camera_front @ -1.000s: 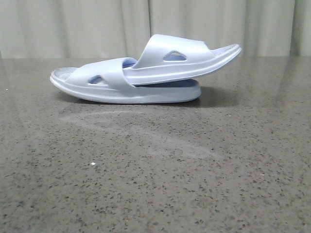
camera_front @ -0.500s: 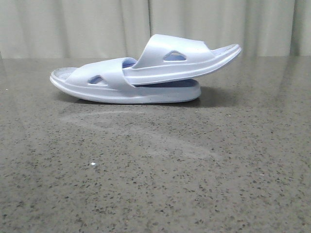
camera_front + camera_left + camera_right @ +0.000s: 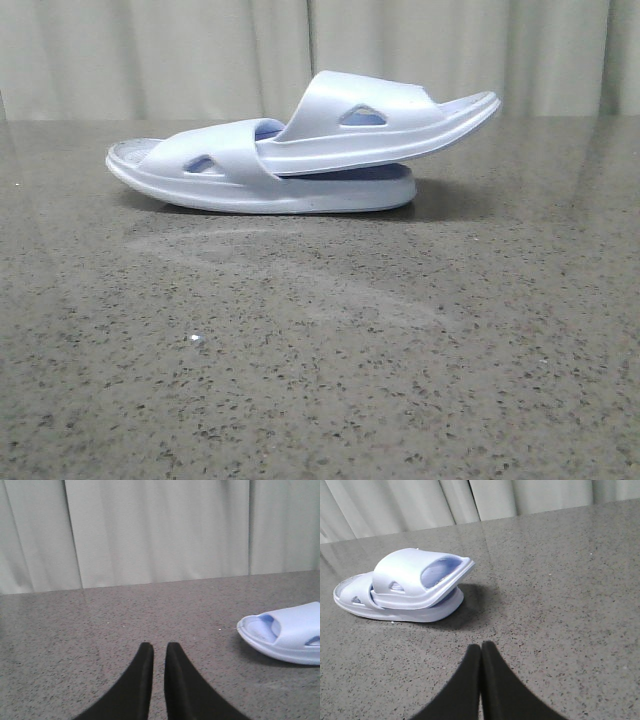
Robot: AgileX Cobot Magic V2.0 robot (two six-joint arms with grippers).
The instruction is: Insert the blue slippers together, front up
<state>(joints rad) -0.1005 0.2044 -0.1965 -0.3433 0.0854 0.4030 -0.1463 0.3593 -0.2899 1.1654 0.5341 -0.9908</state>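
The two blue slippers lie nested at the back of the table. The lower slipper (image 3: 250, 190) lies flat. The upper slipper (image 3: 385, 125) is pushed in under the lower one's strap, and its free end tilts up to the right. Both also show in the right wrist view, the upper (image 3: 412, 572) on the lower (image 3: 395, 611). One end of the lower slipper (image 3: 287, 635) shows in the left wrist view. My left gripper (image 3: 159, 647) is empty with only a thin slit between its fingers. My right gripper (image 3: 481, 647) is shut and empty. Both are well short of the slippers.
The speckled grey stone table (image 3: 320, 360) stretches from the slippers toward me. A pale curtain (image 3: 200, 50) hangs right behind the table's far edge. Neither arm shows in the front view.
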